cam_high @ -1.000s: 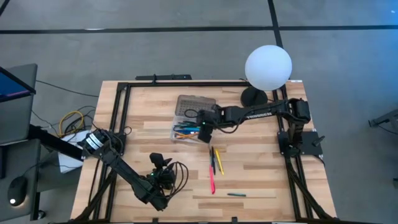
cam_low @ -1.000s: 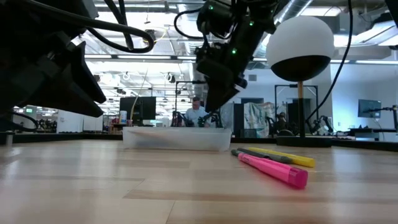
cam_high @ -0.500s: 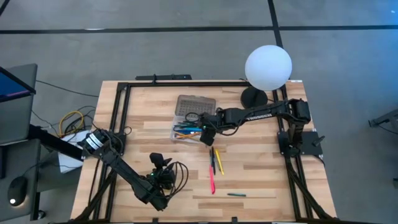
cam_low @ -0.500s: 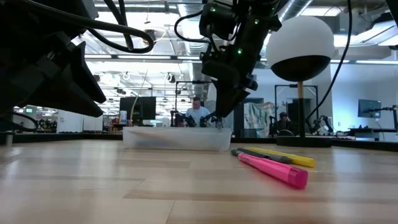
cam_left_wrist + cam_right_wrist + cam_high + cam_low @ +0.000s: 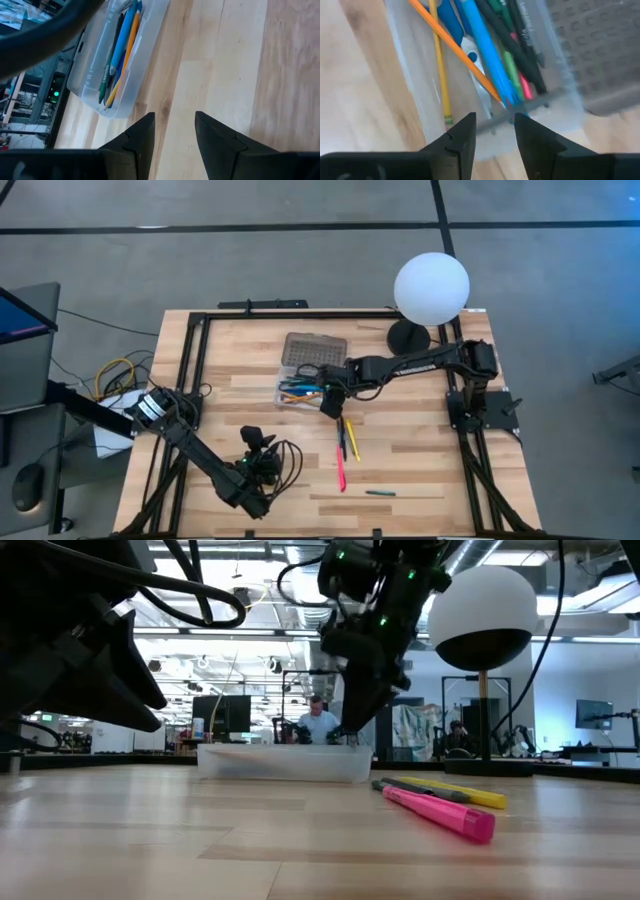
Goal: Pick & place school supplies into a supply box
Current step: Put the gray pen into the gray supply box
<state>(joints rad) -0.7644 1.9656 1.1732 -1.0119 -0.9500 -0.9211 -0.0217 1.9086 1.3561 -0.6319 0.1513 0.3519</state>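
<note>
The clear supply box (image 5: 300,387) lies open near the table's middle, its grey dotted lid (image 5: 315,348) folded back toward the far edge. Several pens and pencils (image 5: 485,60) lie inside it, blue, orange, yellow, green, black and pink. My right gripper (image 5: 330,404) hangs open and empty just above the box's right end (image 5: 520,112), fingers pointing down. A pink marker (image 5: 340,471), a yellow pencil (image 5: 353,442), a black pen (image 5: 342,432) and a green pen (image 5: 380,492) lie flat on the table. My left gripper (image 5: 175,135) waits open near the front left.
A white globe (image 5: 432,288) on a black base (image 5: 408,335) stands at the far right, close behind my right arm. A black frame (image 5: 200,320) runs along the table's edges. Cables (image 5: 285,460) lie by my left arm. People show in the room beyond the table (image 5: 318,722).
My right gripper has gone a little toward the table's near edge, from over the box's inside to its right end, and has come slightly lower. The box and the loose pens have stayed where they were.
</note>
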